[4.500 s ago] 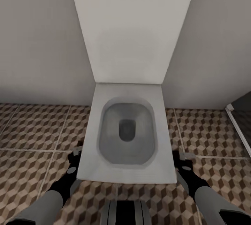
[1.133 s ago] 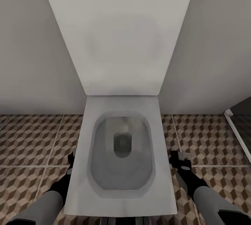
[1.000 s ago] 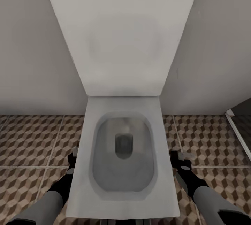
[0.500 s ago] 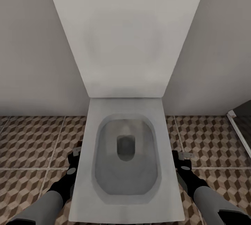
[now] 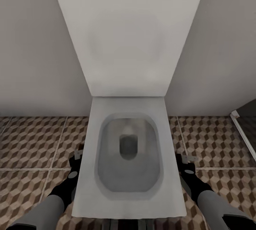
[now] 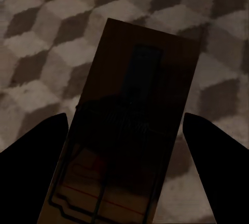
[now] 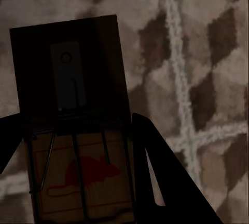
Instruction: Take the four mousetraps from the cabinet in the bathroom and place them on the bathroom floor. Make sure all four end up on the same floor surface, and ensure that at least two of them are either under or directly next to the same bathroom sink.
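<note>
Now one mousetrap (image 6: 124, 130) between each gripper's (image 7: 78, 146) fingers, above bathroom floor (image 5: 32, 141).

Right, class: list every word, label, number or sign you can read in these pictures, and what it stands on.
No readable text anywhere.
Mousetrap in the right hand: a red mouse picture, no letters.
Mousetrap in the left hand: faint red lines, too dark to read.
Toilet and bathroom floor: unmarked.
</note>
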